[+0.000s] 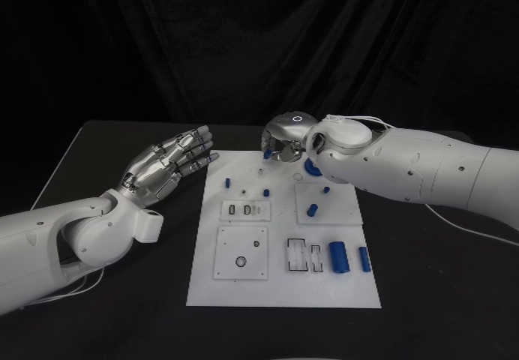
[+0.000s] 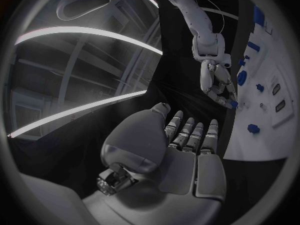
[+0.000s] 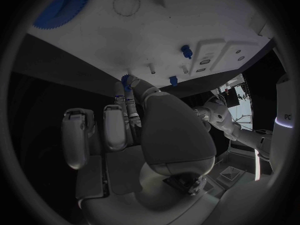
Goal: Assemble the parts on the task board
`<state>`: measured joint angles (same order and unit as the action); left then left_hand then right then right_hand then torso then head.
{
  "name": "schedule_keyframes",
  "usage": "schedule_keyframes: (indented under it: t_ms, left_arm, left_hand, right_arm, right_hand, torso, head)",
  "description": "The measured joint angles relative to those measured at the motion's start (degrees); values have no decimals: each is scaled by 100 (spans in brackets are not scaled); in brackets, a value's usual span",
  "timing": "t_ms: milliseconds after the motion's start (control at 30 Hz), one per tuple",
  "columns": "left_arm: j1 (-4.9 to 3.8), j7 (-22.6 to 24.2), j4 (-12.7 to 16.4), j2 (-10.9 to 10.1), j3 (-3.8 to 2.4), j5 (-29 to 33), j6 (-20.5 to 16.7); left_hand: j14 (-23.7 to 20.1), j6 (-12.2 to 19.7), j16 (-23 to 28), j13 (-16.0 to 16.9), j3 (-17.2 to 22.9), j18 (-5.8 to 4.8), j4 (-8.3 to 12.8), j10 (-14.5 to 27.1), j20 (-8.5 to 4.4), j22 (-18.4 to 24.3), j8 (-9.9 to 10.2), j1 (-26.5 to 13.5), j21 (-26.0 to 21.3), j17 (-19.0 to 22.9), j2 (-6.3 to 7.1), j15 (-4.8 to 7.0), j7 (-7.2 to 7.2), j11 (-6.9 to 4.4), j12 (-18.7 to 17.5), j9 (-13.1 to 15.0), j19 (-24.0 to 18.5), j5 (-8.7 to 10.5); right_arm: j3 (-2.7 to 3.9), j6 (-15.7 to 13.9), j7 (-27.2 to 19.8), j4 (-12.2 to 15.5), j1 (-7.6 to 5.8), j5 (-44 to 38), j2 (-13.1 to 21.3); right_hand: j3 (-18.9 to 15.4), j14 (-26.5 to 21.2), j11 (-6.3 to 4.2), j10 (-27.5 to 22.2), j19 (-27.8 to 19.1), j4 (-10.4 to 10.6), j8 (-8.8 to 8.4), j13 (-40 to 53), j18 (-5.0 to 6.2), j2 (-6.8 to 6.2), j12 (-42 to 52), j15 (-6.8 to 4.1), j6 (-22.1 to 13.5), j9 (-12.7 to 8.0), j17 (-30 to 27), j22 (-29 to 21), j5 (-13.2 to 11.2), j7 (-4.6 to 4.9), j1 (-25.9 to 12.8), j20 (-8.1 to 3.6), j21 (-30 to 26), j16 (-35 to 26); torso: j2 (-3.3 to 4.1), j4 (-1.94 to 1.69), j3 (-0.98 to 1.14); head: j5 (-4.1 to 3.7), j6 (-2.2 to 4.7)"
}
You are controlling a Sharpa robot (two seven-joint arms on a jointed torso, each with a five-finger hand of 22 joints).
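The white task board (image 1: 283,281) lies in the middle of the black table. My right hand (image 1: 284,137) hovers over its far edge and pinches a small blue part (image 1: 267,153) at its fingertips; the same part shows in the right wrist view (image 3: 127,81) and in the left wrist view (image 2: 232,104). My left hand (image 1: 173,161) is raised left of the board, fingers straight and apart, holding nothing. Blue pegs (image 1: 228,181) (image 1: 311,210) stand on the board. A blue gear (image 1: 313,166) lies partly under my right wrist. Two blue cylinders (image 1: 340,256) lie at the board's right side.
White blocks with slots and holes (image 1: 242,253) (image 1: 304,255) sit on the board's near half. Black table (image 1: 130,150) runs along both sides of the board. A cable (image 1: 465,225) trails on the table to the right.
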<state>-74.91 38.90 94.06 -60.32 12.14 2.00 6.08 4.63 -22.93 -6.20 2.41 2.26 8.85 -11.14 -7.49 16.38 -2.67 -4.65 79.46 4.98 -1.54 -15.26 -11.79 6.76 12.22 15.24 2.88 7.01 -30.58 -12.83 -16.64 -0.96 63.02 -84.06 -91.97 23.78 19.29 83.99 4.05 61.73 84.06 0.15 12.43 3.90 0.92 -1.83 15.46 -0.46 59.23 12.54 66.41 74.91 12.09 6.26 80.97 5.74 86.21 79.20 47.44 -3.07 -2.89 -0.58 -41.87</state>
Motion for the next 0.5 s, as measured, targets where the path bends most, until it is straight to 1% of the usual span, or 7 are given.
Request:
schedule_keyframes:
  t_ms: [67,167,267,500]
  left_arm:
    - [0,0,-8,7,0,0,0]
    - [0,0,-29,29,0,0,2]
    - [0,0,-44,43,0,0,6]
    - [0,0,-68,57,0,19,13]
  left_hand:
    - [0,0,0,0,0,0,0,0,0,0,0,0,0,0,0,0,0,0,0,0,0,0]
    - [0,0,0,0,32,0,-1,0,0,0,0,0,0,0,0,0,0,0,0,0,0,0]
    - [0,0,0,0,32,0,-1,0,0,0,0,0,0,0,0,0,0,0,0,0,0,0]
    - [-21,0,0,0,63,0,0,0,0,0,0,0,0,0,0,-20,0,0,0,-1,0,0]
  right_arm:
    - [0,13,0,0,6,0,0]
    - [0,28,1,-4,11,1,-4]
    - [0,36,1,-14,23,2,-17]
    - [3,41,0,-60,40,3,-76]
  right_hand:
    - [0,0,9,-9,0,0,19,0,0,0,0,0,-22,0,0,0,0,16,0,0,0,0]
    - [-1,0,9,-9,0,0,63,0,0,0,-33,0,-30,0,0,0,0,11,0,0,0,0]
    - [-1,0,9,-9,0,-1,106,1,0,-1,-33,0,-60,0,0,0,-1,40,0,0,0,0]
    - [-1,0,29,-30,0,-1,150,1,0,-1,-55,0,-81,0,0,-1,-20,41,0,0,0,0]
  torso:
    - [-1,-1,0]
    - [-1,-4,0]
    - [-1,-8,-2]
    - [-1,-10,-7]
  head:
    - [-5,-1]
    - [-18,-1]
    - [-27,-1]
    - [-41,-11]
